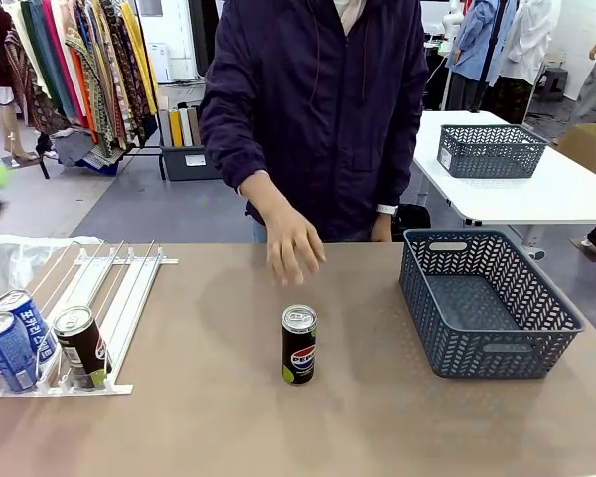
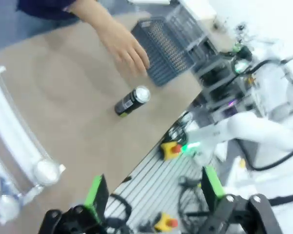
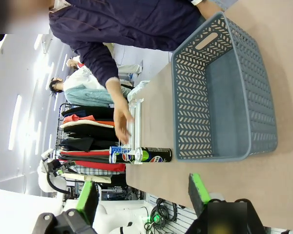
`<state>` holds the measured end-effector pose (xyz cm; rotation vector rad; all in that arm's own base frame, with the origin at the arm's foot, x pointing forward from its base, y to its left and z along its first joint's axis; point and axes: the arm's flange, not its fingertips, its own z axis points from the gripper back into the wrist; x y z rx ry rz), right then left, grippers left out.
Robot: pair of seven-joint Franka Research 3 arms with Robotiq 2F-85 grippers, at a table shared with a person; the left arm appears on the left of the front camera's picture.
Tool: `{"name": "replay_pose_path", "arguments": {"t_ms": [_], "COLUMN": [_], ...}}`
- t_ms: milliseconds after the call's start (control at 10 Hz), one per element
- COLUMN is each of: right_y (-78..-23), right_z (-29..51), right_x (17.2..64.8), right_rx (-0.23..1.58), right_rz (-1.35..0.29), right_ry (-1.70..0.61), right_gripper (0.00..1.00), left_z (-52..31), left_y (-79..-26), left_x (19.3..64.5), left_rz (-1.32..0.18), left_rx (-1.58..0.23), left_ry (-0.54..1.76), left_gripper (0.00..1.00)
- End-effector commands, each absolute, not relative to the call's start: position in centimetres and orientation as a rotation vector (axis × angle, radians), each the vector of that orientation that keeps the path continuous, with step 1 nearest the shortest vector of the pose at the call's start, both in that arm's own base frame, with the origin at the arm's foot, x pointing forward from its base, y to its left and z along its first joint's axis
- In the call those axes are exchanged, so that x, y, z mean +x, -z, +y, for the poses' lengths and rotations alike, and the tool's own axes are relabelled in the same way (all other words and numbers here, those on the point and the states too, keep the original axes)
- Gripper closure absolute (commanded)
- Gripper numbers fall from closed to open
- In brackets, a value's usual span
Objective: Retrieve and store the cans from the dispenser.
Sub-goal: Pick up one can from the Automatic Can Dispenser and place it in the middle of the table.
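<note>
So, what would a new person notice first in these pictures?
A black Pepsi can stands upright alone mid-table, with the person's hand hovering just beyond it. At the left, two blue cans and another black can sit at the near end of the white dispenser; the grey-blue basket stands at the right.

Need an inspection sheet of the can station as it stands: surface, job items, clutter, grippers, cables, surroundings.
Surface: brown tabletop, no spills seen.
Job's things: black Pepsi can upright mid-table, person's hand just beyond it, apart; white wire dispenser rack holds two blue cans and a black green-based can at its near end; grey-blue lattice basket empty.
Clutter: clear plastic bag behind the rack.
Grippers: left gripper and right gripper open, holding nothing.
Cables: black cable beside the far white arm.
Surroundings: clothes rail, white table with a second basket.
</note>
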<state>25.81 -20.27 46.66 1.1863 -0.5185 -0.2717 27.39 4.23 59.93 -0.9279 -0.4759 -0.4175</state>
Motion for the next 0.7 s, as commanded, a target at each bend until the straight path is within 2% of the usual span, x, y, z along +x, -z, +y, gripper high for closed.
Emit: {"name": "replay_pose_path", "arguments": {"t_ms": [0, 100, 300, 400, 600], "right_y": [-46.9, -46.9, -46.9, -46.9, -46.9], "right_z": [-20.5, -20.5, -20.5, -20.5, -20.5], "right_x": [25.8, 25.8, 25.8, 25.8, 25.8], "right_rx": [1.194, 1.194, 1.194, 1.194, 1.194], "right_rz": [-0.533, -0.533, -0.533, -0.533, -0.533], "right_ry": [0.254, 0.254, 0.254, 0.254, 0.254], "right_gripper": [0.00, 0.00, 0.00, 0.00, 0.00], "left_z": [10.6, 12.5, 12.7, 15.4, 15.4], "left_y": [-55.4, -53.2, -50.4, -53.4, -53.4], "left_x": [24.9, 23.4, 23.0, 22.4, 22.4], "left_rz": [-0.581, -0.655, -0.624, -0.639, -0.639], "left_rx": [-1.102, -1.196, -1.215, -1.181, -1.181], "left_ry": [0.231, 0.212, 0.160, 0.165, 0.165], "left_gripper": [0.00, 0.00, 0.00, 0.00, 0.00]}}
